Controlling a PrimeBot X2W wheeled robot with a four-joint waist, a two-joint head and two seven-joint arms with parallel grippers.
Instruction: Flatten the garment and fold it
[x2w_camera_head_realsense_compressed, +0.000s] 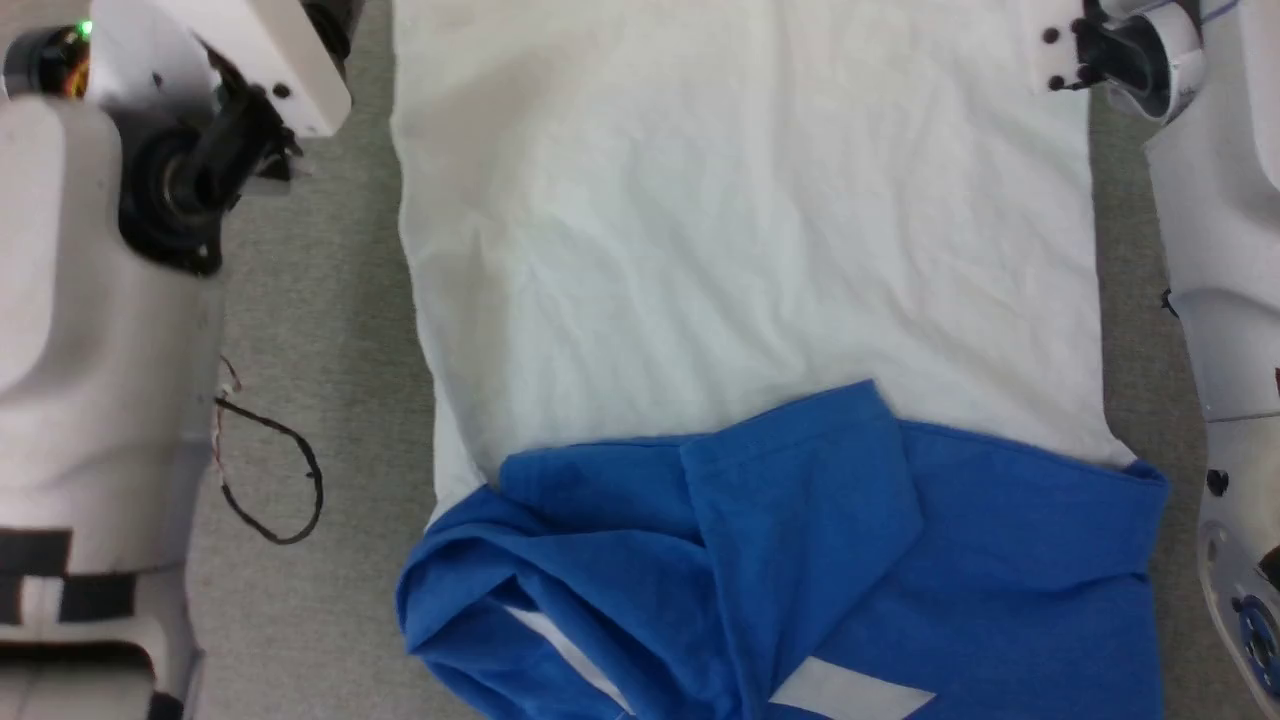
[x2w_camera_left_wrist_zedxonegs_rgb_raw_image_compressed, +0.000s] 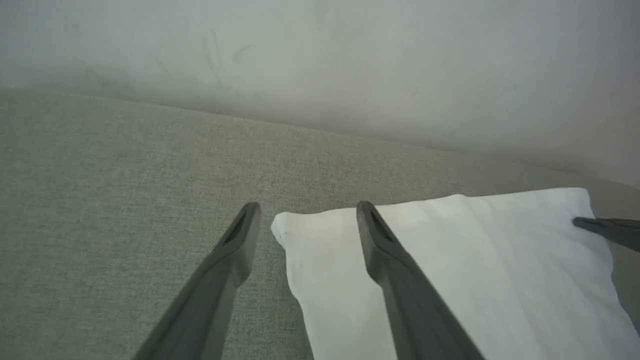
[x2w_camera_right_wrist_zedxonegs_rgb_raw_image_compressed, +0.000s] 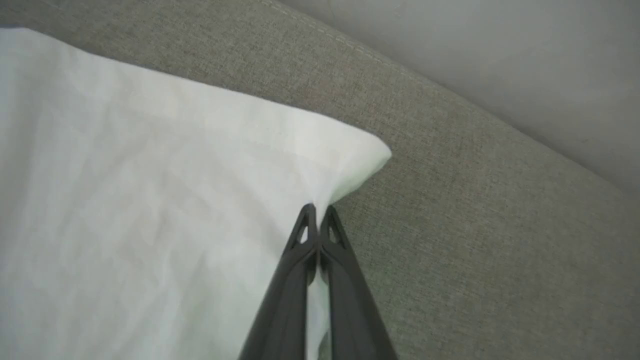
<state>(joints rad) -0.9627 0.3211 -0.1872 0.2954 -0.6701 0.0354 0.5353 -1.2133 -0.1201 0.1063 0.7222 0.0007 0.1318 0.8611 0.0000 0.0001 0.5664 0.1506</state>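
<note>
The garment (x2w_camera_head_realsense_compressed: 740, 250) lies spread on the grey cloth surface, white body toward the far side, blue sleeves (x2w_camera_head_realsense_compressed: 800, 560) folded across its near part. In the left wrist view my left gripper (x2w_camera_left_wrist_zedxonegs_rgb_raw_image_compressed: 307, 206) stands open over the far left hem corner (x2w_camera_left_wrist_zedxonegs_rgb_raw_image_compressed: 290, 227) of the garment, one finger on either side of that corner. In the right wrist view my right gripper (x2w_camera_right_wrist_zedxonegs_rgb_raw_image_compressed: 316, 210) is shut on the white fabric near the far right hem corner (x2w_camera_right_wrist_zedxonegs_rgb_raw_image_compressed: 365, 155), the cloth bunching at the fingertips. The right gripper's fingers (x2w_camera_left_wrist_zedxonegs_rgb_raw_image_compressed: 607, 230) also touch that corner in the left wrist view.
A grey fabric surface (x2w_camera_head_realsense_compressed: 330, 330) lies under the garment, ending at a pale wall (x2w_camera_left_wrist_zedxonegs_rgb_raw_image_compressed: 350, 65) just beyond the hem. A thin black cable loop (x2w_camera_head_realsense_compressed: 275, 480) hangs by my left arm. My pale arms (x2w_camera_head_realsense_compressed: 90, 300) flank the garment on both sides.
</note>
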